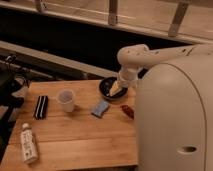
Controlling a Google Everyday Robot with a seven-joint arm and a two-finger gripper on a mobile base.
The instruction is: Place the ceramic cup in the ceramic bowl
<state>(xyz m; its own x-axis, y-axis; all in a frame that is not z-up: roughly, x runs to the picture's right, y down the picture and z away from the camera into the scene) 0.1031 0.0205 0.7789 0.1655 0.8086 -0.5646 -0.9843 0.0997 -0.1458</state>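
Gripper (116,88) hangs over the ceramic bowl (103,87), with its fingers spread apart and nothing held between them. Whether the tips touch the bowl I cannot tell. The bowl is black and shallow, and the arm hides part of it. The ceramic cup (66,100), small, white and without handle, stands upright on the wooden table (75,147), well apart from the bowl.

On the worktop (75,145) the ceramic cup (66,100) stands left of the ceramic bowl (104,86), apart; the tool (116,89) hangs over the bowl.
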